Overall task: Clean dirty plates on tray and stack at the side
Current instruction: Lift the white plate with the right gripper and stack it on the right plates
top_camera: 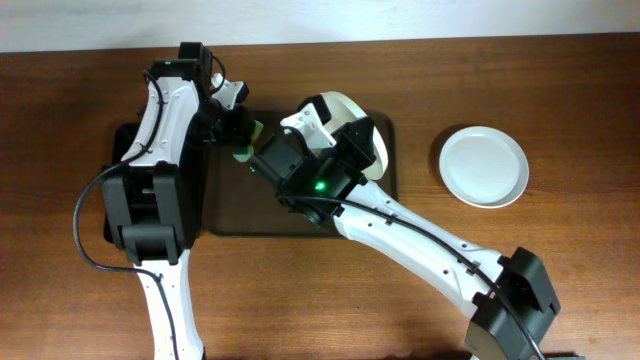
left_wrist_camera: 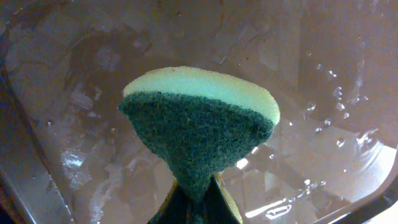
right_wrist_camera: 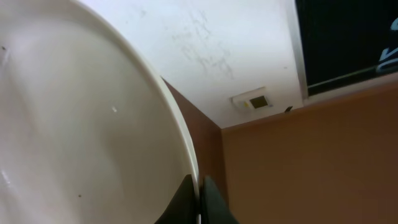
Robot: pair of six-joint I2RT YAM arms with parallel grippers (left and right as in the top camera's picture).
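We see left jaws pinching green-yellow sponge [left_wrist_camera: 199,124] just above wet tray [top_camera: 236,210]. Right jaws clamp rim of white plate [right_wrist_camera: 81,143], held tilted over tray's far right part. Second white plate [top_camera: 484,166] lies on tabletop [top_camera: 570,90], well right of tray.

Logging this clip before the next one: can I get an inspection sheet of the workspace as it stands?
Surface: wooden table.
Job's things: brown tray, wet under the sponge; one white plate held tilted above it; second white plate flat on the table to the right; third not seen.
Clutter: black tray, mostly hidden under the left arm.
Grippers: left tool shut on green-and-yellow sponge; right tool shut on the tilted plate's rim.
Cables: black cable looping beside the left arm.
Surroundings: pale wall.
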